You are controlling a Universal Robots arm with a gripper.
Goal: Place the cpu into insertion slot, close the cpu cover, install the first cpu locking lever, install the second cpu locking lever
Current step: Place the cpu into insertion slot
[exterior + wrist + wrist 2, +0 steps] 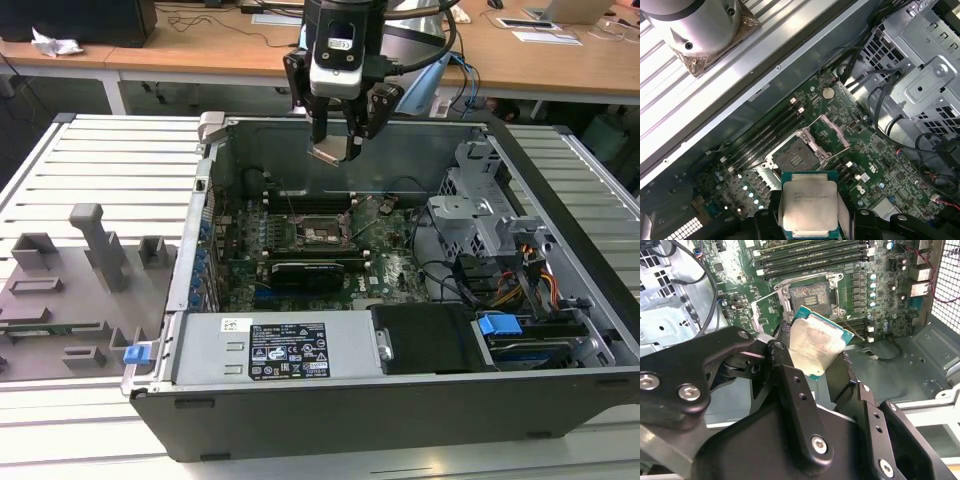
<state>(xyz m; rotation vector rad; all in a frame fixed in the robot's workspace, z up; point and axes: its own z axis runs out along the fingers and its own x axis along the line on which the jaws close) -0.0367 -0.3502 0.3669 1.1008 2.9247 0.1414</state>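
Note:
My gripper (338,142) hangs above the open computer case, shut on the cpu (330,153), a flat square chip with a silvery top. In both wrist views the cpu (815,342) (810,202) sits clamped by its edges between the black fingers (785,347). Below it, on the green board, lies the insertion slot (318,232) (810,297) (796,159), open and dark in its centre. The cpu cover (832,132) (765,315) is swung up and away beside the slot. A thin wire locking lever (805,279) runs along one side of the slot.
Memory sticks (810,257) run beside the slot. A black card (305,270) and a labelled power supply (285,350) lie nearer the case front. A metal drive cage (480,215) with cables stands on the exterior view's right. A grey fixture plate (90,260) lies outside the case.

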